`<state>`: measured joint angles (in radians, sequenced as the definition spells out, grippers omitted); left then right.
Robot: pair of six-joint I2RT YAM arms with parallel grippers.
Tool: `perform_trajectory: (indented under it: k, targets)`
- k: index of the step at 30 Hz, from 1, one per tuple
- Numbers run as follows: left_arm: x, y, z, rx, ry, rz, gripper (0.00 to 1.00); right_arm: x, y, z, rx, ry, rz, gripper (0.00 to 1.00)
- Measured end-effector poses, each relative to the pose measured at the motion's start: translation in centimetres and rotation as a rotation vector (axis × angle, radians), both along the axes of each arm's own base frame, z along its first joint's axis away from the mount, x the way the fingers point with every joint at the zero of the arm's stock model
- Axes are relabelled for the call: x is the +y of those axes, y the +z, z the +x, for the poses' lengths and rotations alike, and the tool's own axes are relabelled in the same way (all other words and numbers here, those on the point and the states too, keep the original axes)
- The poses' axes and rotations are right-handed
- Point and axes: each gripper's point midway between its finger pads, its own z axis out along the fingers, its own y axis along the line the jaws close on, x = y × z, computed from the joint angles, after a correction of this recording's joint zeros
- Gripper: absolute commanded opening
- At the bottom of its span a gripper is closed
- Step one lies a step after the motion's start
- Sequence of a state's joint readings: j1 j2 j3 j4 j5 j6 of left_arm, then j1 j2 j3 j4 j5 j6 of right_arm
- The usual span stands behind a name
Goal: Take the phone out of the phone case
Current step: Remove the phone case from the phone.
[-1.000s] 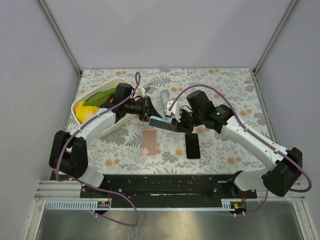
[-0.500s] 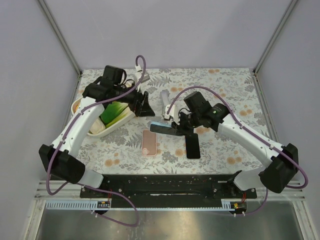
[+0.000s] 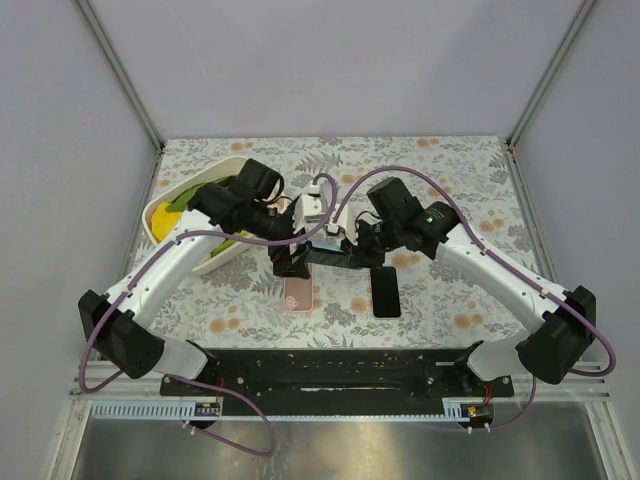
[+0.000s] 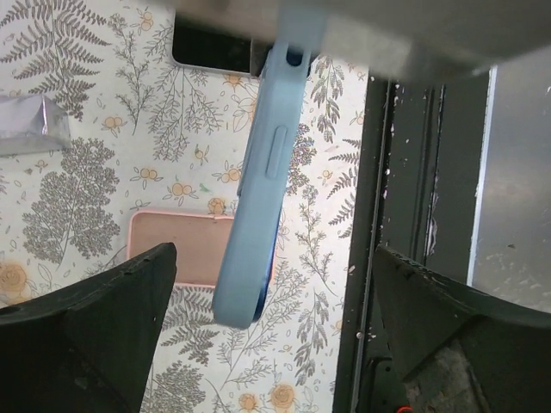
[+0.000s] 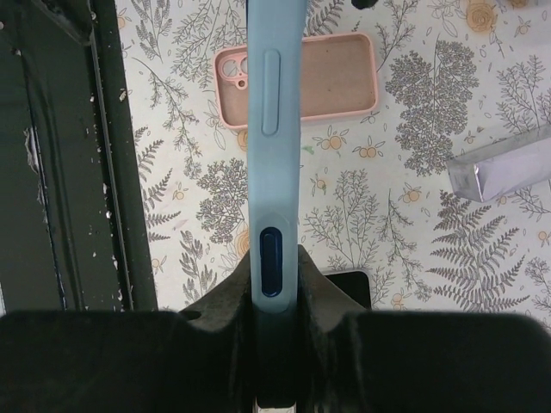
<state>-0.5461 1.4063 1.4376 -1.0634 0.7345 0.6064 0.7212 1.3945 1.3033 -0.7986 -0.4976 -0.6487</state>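
Two tools meet mid-frame: the right tool (image 5: 275, 288) pinches the blue phone case (image 4: 263, 181) on edge, the left tool (image 4: 263, 301) spread wide around its free end. Below on the table (image 3: 450, 170) lie a pink case (image 5: 331, 77) and, lower right, a black phone (image 3: 386, 292).

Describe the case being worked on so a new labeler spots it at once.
On the floral table, look to the centre. There the right hand pinches a light blue phone case on edge above the tabletop. The pink case and black phone below lie flat; only this one is blue and held up.
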Motion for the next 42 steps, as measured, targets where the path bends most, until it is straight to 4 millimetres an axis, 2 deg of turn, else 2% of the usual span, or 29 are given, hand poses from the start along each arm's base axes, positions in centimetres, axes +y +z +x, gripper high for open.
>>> perform_trajectory:
  k: [3,5,9,10,11,13,15,18,21,22,23,26,29,32,35,39,42]
  targets:
    - [-0.7,-0.1,-0.2,-0.037,-0.037,0.000,0.87,0.1,0.0,-0.2,0.013,0.002,0.006,0.00]
    - [-0.9,-0.1,0.0,-0.051,-0.047,-0.009,0.67,0.2,0.1,-0.4,0.022,0.003,0.012,0.00]
    - [-1.2,-1.0,0.1,-0.056,-0.061,-0.024,0.39,0.1,0.0,-0.5,0.039,-0.009,0.009,0.00]
    - [-1.3,-1.1,0.1,-0.055,-0.065,-0.028,0.23,0.0,-0.1,-0.6,0.046,-0.012,0.006,0.00]
    - [-1.4,-1.2,0.1,-0.053,-0.068,-0.032,0.11,0.0,-0.2,-0.7,0.051,-0.014,0.004,0.00]
    - [-1.5,-1.4,0.2,-0.066,-0.083,-0.042,0.00,0.0,-0.3,-0.9,0.063,-0.014,0.005,0.00]
    - [-1.6,-1.6,-0.2,-0.067,-0.109,-0.055,0.00,-0.2,-0.5,-1.1,0.079,-0.011,0.005,0.02]
    - [-1.5,-1.8,-0.2,-0.051,-0.104,-0.064,0.00,-0.2,-0.7,-1.3,0.102,-0.020,0.008,0.15]
    - [-1.3,-1.4,0.1,-0.020,-0.083,-0.107,0.00,0.0,-0.5,-1.0,0.124,-0.037,0.040,0.36]
    - [-1.0,-1.2,0.4,-0.002,-0.066,-0.127,0.00,0.2,-0.1,-0.7,0.129,-0.048,0.067,0.54]
    - [-0.7,-1.0,0.7,0.024,-0.042,-0.149,0.00,0.4,0.3,-0.1,0.127,-0.065,0.091,0.66]
    - [0.8,-0.2,2.4,0.079,0.067,-0.206,0.00,0.2,1.8,2.1,0.111,-0.139,0.172,0.77]
    - [1.9,0.5,3.9,0.077,0.163,-0.250,0.00,-0.1,3.2,3.3,0.108,-0.192,0.236,0.82]
    - [2.0,1.4,3.8,0.081,0.214,-0.316,0.00,-0.4,4.7,4.4,0.102,-0.243,0.311,0.85]
    - [1.9,3.1,3.8,0.122,0.276,-0.414,0.00,-0.8,6.0,5.5,0.091,-0.294,0.396,0.87]
    - [1.7,6.2,5.8,0.153,0.362,-0.565,0.00,-0.8,7.6,6.7,0.123,-0.342,0.498,0.87]
    - [1.5,8.1,6.6,0.176,0.390,-0.645,0.00,-0.4,9.2,7.6,0.167,-0.346,0.603,0.87]
